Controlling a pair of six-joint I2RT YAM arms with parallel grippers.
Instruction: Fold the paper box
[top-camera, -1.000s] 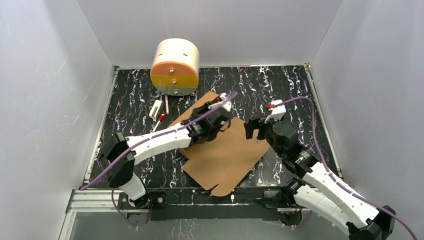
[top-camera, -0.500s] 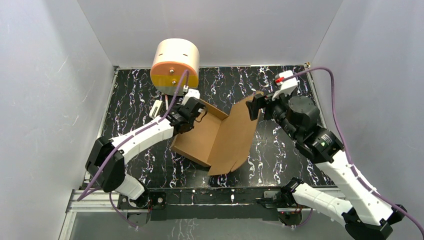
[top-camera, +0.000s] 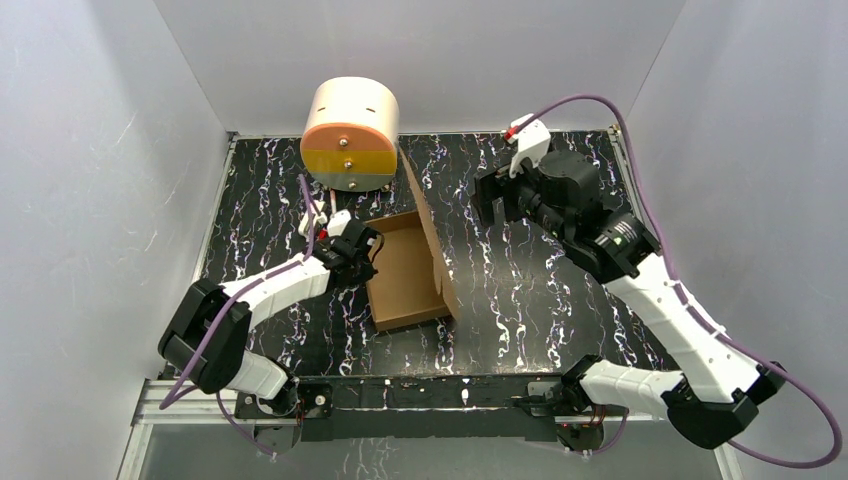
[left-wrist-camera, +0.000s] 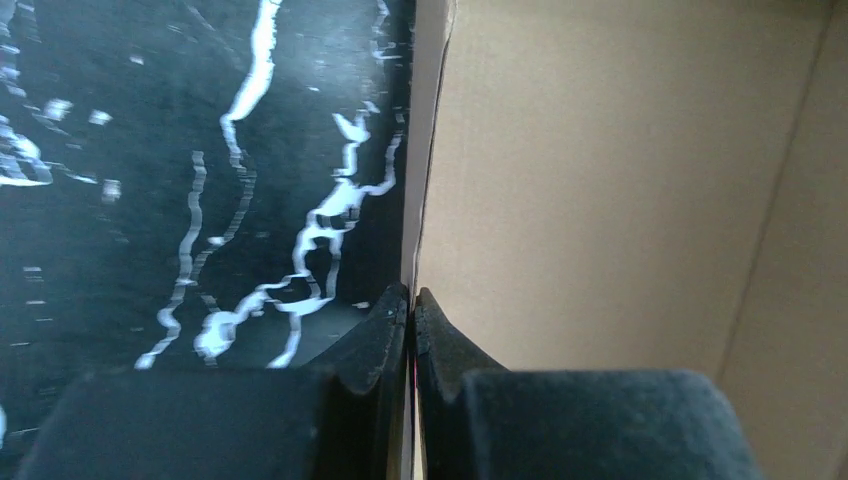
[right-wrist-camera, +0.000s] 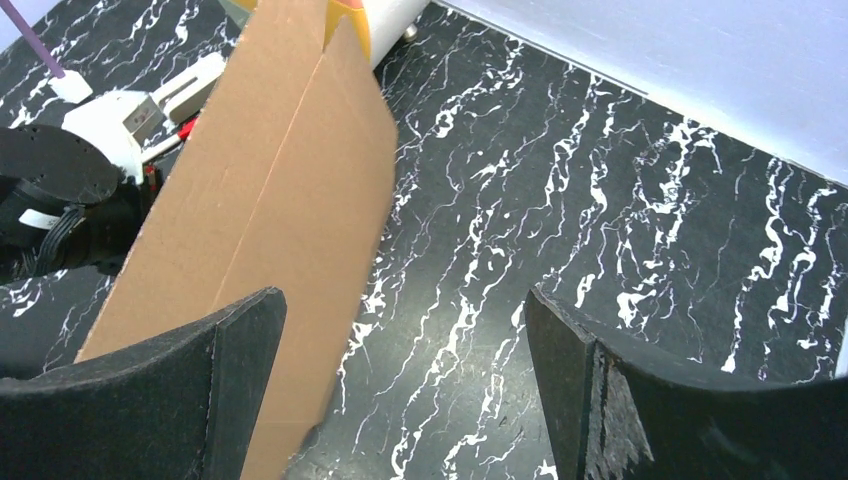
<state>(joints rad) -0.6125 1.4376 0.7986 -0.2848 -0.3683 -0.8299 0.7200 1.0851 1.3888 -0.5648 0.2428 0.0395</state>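
Observation:
The paper box is brown cardboard, half formed, in the middle of the table. Its base lies flat and one long panel stands upright along the right side. My left gripper is at the box's left wall. In the left wrist view it is shut on that wall's thin edge, with the cardboard filling the right half. My right gripper hovers open to the right of the upright panel. In the right wrist view nothing is between its fingers, and the panel stands next to the left finger.
A cream cylinder with an orange and yellow front stands at the back, just behind the box. Small white and red pieces lie to the left of the box near my left wrist. White walls close in the black marbled table.
The sheet was partly folded a second ago; its right panel now stands upright. My left gripper moved down and closed on the left wall. My right gripper rose and drew back, still open.

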